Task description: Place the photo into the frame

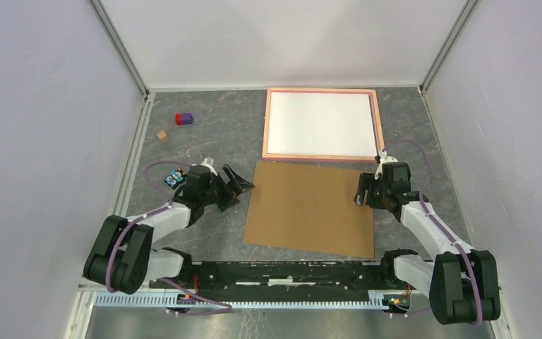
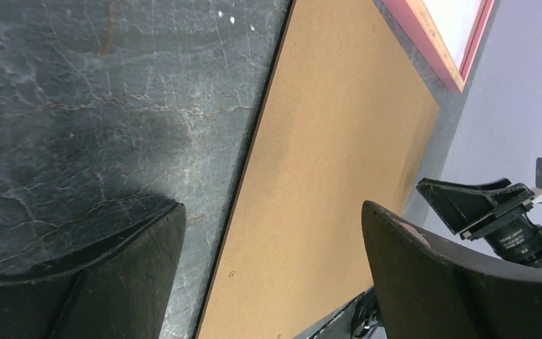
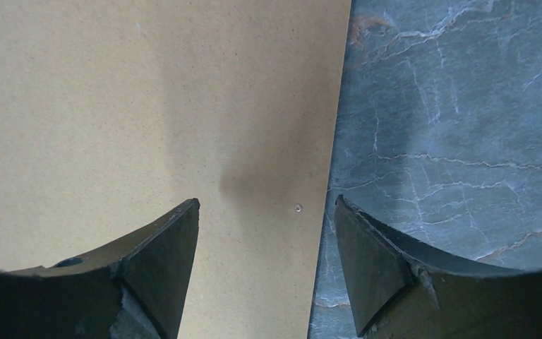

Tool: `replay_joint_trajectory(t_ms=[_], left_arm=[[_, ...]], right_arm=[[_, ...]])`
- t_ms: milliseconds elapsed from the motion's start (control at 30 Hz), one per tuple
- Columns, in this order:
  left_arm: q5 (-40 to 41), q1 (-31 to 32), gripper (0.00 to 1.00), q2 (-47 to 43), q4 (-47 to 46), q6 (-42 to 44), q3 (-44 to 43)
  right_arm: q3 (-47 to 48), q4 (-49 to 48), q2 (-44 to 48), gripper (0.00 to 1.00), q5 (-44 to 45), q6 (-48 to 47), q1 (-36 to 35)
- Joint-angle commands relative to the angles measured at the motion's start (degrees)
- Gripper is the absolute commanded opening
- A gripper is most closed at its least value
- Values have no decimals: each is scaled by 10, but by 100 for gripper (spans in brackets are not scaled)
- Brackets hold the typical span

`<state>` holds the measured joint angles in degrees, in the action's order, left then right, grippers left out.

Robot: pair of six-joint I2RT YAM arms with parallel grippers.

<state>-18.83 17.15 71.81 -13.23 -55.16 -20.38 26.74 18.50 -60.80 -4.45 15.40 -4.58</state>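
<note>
- This is a robot lab test cell: plain pale wall panels [image 1: 42,106] close in three sides, joined at the back corners by bare aluminium posts [image 1: 120,46].
- The table [image 1: 219,134] has a dark grey marbled top.
- A left arm [image 1: 148,222] and a right arm [image 1: 430,226] are bolted side by side to a black base rail [image 1: 289,272]. A slotted cable duct [image 1: 254,301] runs in front, and a purple cable [image 1: 157,168] loops off the left arm.
- Small props lie at the far left: a red-and-purple block [image 1: 183,119] and a tan cube [image 1: 162,135].
</note>
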Motion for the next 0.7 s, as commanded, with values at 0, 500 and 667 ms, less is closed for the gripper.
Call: replay_joint_trajectory(t_ms=[0, 500, 667], left_arm=[[-38, 8, 100, 29, -38, 28, -8], [-136, 24, 100, 80, -32, -30, -32], [-195, 24, 96, 33, -34, -37, -34]], right_arm=[[-4, -1, -15, 75, 8, -8, 3], [-56, -60, -49, 73, -82, -1, 3], [-63, -72, -50, 73, -113, 2, 3]])
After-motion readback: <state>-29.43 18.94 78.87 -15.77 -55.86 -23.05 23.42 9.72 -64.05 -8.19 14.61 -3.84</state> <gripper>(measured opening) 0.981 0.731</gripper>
